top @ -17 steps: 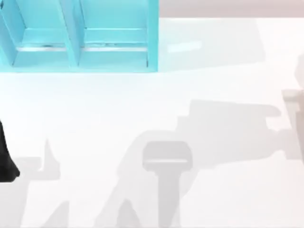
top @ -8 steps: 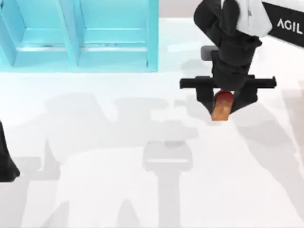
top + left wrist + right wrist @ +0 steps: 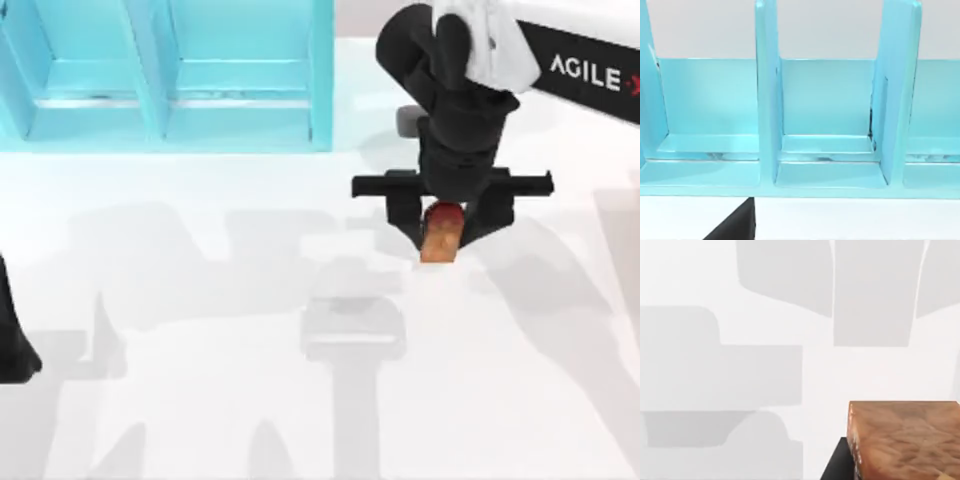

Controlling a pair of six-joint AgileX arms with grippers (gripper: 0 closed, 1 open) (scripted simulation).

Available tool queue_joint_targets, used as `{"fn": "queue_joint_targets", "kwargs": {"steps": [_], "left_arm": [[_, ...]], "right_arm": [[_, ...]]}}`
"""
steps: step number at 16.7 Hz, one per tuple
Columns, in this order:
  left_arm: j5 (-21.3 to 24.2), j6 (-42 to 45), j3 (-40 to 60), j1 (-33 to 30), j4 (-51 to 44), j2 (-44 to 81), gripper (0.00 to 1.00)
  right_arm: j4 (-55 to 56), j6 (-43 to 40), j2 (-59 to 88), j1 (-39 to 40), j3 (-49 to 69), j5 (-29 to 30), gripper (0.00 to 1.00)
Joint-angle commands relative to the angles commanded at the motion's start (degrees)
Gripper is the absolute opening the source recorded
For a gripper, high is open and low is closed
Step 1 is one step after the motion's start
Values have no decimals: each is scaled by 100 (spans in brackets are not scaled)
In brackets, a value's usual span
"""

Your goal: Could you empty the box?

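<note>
The box (image 3: 240,100) is a cyan rack with upright dividers at the table's back left. In the left wrist view the box (image 3: 765,100) has bare compartment floors. My right gripper (image 3: 442,236) hangs over the table right of the box, shut on an orange-brown block (image 3: 440,243) with a red upper end. That block (image 3: 905,440) has a rough, crust-like face in the right wrist view, above the white tabletop. Part of my left arm (image 3: 8,345) is parked at the table's left edge.
The white table (image 3: 200,400) carries only grey shadows of the arms across its middle and front. The box's right wall (image 3: 322,75) stands a short way left of the right arm.
The right arm has come into view from the back right, holding the block. Over the last half second it has shifted slightly left and toward the table's front. The left arm has not moved.
</note>
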Motion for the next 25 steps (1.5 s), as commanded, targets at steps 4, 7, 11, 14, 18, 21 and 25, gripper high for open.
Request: {"fn": "queue_joint_targets", "kwargs": {"steps": [4, 7, 11, 14, 18, 21, 25], "left_arm": [[0, 0, 0, 0, 0, 0, 100], [0, 0, 0, 0, 0, 0, 100], [0, 0, 0, 0, 0, 0, 100], [0, 0, 0, 0, 0, 0, 100], [0, 0, 0, 0, 0, 0, 100], [0, 0, 0, 0, 0, 0, 100], [0, 0, 0, 0, 0, 0, 100]], "right_arm": [[597, 4, 160, 11, -384, 14, 0], [868, 4, 252, 22, -592, 17, 0], [868, 4, 252, 22, -592, 17, 8], [868, 4, 252, 22, -592, 17, 30], [868, 4, 252, 22, -592, 17, 60], [868, 4, 252, 22, -592, 17, 83], [868, 4, 252, 22, -592, 17, 100]]}}
